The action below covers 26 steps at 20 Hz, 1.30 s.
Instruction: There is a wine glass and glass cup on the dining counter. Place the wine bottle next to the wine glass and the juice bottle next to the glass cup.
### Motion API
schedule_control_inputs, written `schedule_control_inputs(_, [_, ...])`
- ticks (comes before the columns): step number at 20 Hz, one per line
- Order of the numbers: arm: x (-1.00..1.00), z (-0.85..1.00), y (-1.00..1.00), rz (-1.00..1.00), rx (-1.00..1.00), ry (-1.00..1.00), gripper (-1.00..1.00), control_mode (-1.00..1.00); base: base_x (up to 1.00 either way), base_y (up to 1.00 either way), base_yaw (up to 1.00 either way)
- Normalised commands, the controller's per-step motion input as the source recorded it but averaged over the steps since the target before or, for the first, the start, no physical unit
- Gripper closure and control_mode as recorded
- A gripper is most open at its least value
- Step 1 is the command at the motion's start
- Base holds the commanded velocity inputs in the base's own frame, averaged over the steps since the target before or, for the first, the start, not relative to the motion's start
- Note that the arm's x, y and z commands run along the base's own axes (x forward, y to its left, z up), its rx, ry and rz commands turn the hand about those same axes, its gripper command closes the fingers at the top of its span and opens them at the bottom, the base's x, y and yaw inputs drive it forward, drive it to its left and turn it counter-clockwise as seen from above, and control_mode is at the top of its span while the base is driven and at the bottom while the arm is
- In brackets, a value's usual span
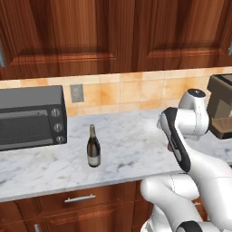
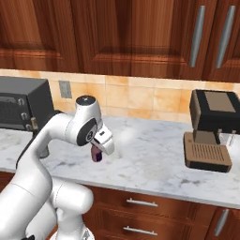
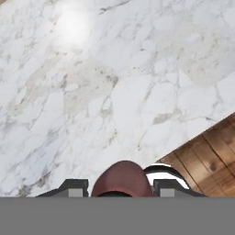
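**Hand view: juice bottle pinched and lifted above the worktop**

Hand view looks straight down on marble, with the rounded reddish top of the juice bottle (image 3: 123, 179) sitting between the two dark finger tips; the gripper (image 3: 120, 187) is pressed in on it from both sides. Wood floor shows at the lower right corner, so the hand hangs near the worktop's front edge.

Right base view: the small dark-purple bottle hangs under the white hand, apparently clear of the marble worktop (image 2: 154, 159). Held upright from above, I judge, so it can be set down standing.

Left base view: the wine bottle (image 1: 93, 147) stands alone on the marble, just right of the black microwave (image 1: 29, 117), well apart from the arm. Untouched, it waits its turn.

A coffee machine (image 2: 211, 129) sits at the far right of the worktop.

This surface has drawers with handles below, so it isn't the dining counter. My reading: the carry to the cup comes next.
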Motion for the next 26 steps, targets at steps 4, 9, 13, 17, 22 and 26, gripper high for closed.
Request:
schedule_control_inputs(4, [0.00, 0.00, 0.00, 0.00, 0.00, 0.00, 1.00, 1.00, -0.34, -0.02, -0.43])
schedule_control_inputs(9, [0.00, 0.00, 0.00, 0.00, 0.00, 0.00, 1.00, 1.00, -0.04, 0.04, -0.87])
schedule_control_inputs(13, [0.00, 0.00, 0.00, 0.00, 0.00, 0.00, 1.00, 1.00, 0.00, 0.07, -0.96])
schedule_control_inputs(17, [0.00, 0.00, 0.00, 0.00, 0.00, 0.00, 1.00, 1.00, 0.00, 0.07, -0.97])
schedule_control_inputs(22, [0.00, 0.00, 0.00, 0.00, 0.00, 0.00, 1.00, 1.00, 0.00, 0.08, -0.96])
schedule_control_inputs(26, [0.00, 0.00, 0.00, 0.00, 0.00, 0.00, 1.00, 1.00, 0.00, 0.08, -0.96])
